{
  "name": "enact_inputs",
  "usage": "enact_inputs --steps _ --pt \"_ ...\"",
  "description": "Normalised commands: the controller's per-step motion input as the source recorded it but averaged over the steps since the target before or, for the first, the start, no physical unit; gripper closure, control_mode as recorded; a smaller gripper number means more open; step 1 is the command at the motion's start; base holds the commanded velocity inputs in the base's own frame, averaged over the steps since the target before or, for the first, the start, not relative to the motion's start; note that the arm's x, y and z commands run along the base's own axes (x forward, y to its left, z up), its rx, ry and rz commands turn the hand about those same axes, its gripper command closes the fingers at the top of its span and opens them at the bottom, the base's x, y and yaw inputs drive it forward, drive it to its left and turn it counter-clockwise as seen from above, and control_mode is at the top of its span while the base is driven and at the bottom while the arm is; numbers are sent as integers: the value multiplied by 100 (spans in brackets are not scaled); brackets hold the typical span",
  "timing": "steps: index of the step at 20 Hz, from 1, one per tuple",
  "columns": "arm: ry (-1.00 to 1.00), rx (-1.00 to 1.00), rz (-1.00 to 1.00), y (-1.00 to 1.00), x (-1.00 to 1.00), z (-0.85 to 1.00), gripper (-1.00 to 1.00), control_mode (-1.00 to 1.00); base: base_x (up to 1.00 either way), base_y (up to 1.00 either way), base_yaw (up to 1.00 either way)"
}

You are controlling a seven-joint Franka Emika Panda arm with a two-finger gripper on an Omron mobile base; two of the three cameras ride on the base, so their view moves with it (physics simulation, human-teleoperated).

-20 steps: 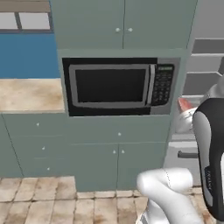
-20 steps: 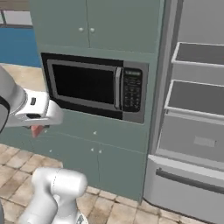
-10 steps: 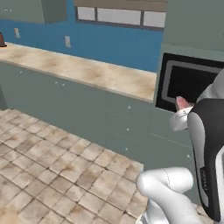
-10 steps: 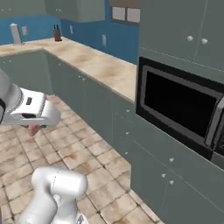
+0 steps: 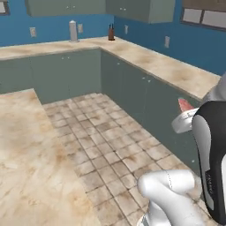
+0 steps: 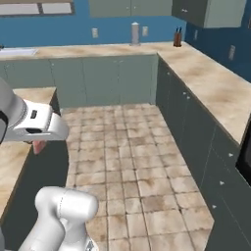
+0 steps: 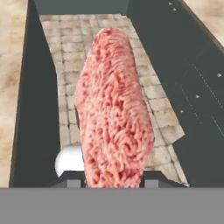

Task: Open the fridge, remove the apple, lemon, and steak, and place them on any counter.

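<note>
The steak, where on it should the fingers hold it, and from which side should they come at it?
Across its thin dimension at one short end, coming in lengthwise, as the gripper holds it now. In the hand view the steak is a long flat slab standing up from between the fingers; its broad flat faces give them even contact, and the thin section fits between them.

The island counter (image 5: 26, 145) had a beige marbled top above a tiled floor (image 5: 114, 145). The wall counter (image 6: 206, 83) carried a pale canister (image 6: 135, 33) and a dark knife block near the corner.
</note>
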Motion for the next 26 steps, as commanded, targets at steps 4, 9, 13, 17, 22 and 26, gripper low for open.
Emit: enact_inputs --steps 4,9,13,17,22,26 --pt "0 0 0 0 0 0 100 100 41 8 60" --pt "0 0 0 0 0 0 100 100 24 1 50" --pt "0 0 0 0 0 0 100 100 21 0 31" --pt "0 0 0 0 0 0 100 100 0 0 0" --pt "0 0 0 0 0 0 100 100 0 0 0" --pt "3 -2 4 10 0 -12 100 -100 0 0 0"
